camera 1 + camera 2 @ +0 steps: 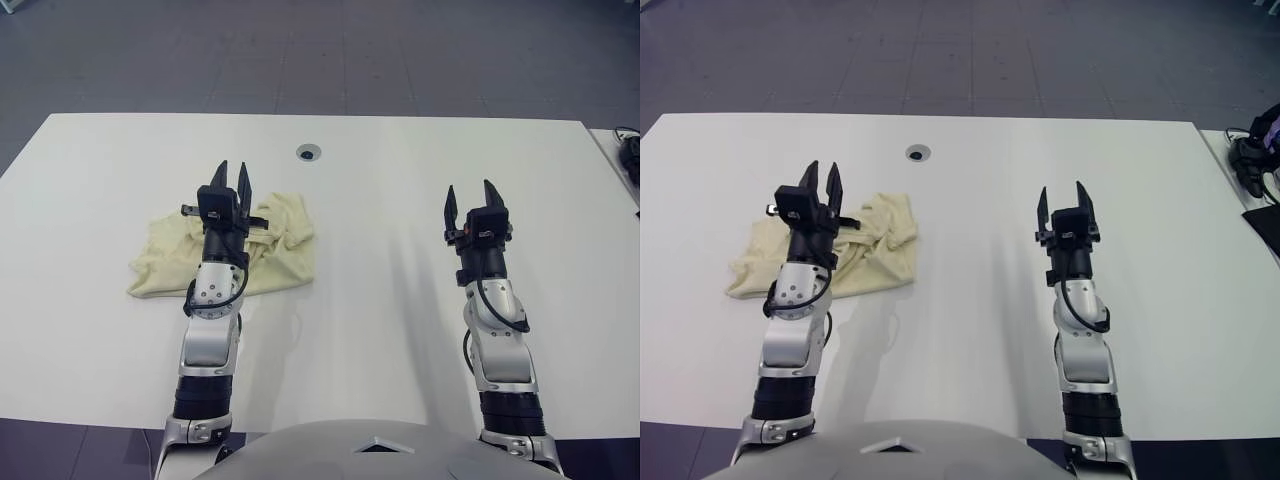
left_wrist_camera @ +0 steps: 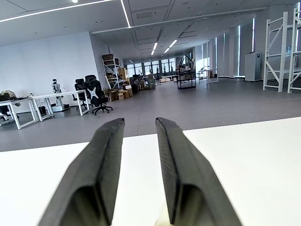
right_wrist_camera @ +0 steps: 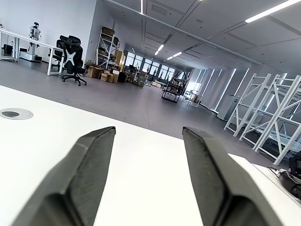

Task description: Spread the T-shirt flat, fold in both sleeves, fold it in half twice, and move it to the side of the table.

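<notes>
- While the T-shirt [image 1: 165,262] was found crumpled, the step in hand was judged to be the first, spreading it flat. The sleeve folds and both halvings were counted as not yet done.
- T-shirt: pale yellow, heaped in a creased mound on the table [image 1: 400,320], at about nine o'clock from the table's middle.
- Left gripper [image 1: 232,172]: held over the shirt's twelve-o'clock side, fingers parted by a narrow gap, nothing gripped. Contact with the cloth had not been made.
- Right gripper [image 1: 469,192]: held over bare tabletop toward three o'clock from the middle, well apart from the shirt, fingers spread wider, nothing gripped.
- Cable port [image 1: 309,152]: set into the tabletop at about one o'clock from the shirt.
- Next move, as judged: an edge of the cloth was to be pinched by the left gripper and the right gripper brought across toward nine o'clock for an opposite edge. The mound was then to be drawn out flat.
</notes>
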